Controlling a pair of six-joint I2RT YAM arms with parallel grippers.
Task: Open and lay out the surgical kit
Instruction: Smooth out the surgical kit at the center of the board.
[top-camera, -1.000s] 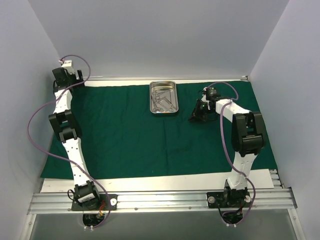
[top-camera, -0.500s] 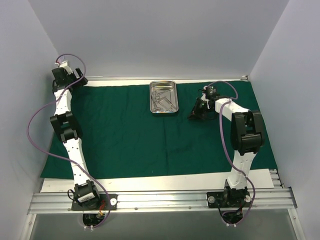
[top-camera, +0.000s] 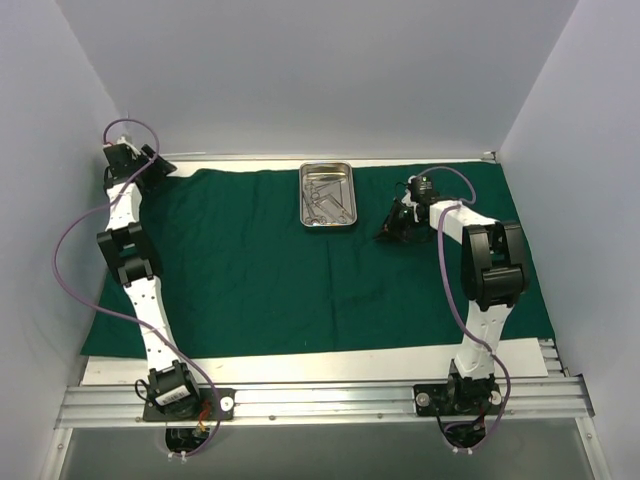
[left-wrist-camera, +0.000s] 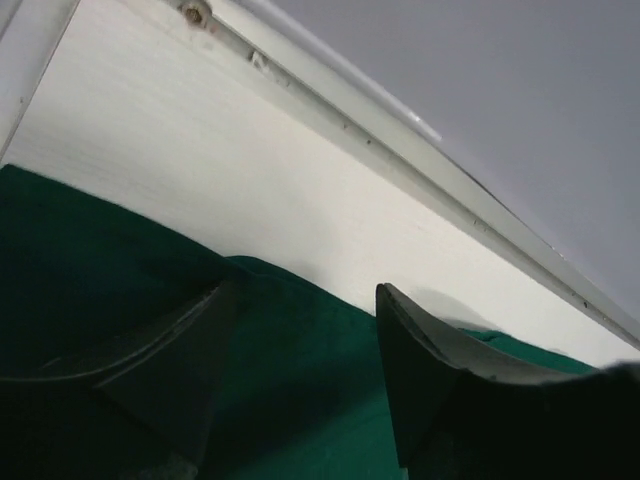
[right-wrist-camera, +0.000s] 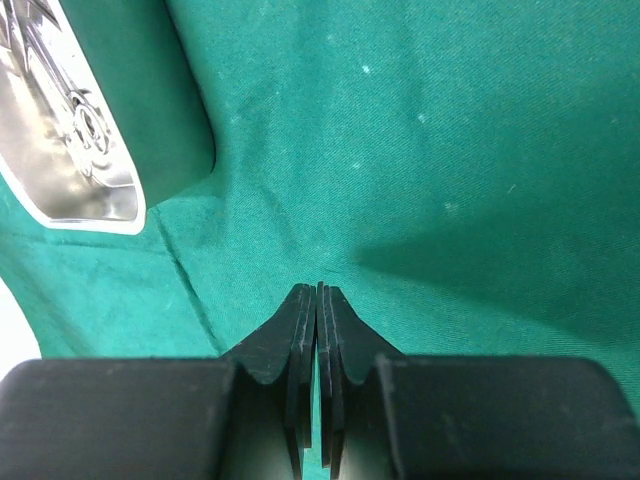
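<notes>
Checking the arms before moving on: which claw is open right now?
The left claw, at the far left corner of the drape: its fingers stand well apart. The right claw is pressed shut on nothing.
</notes>
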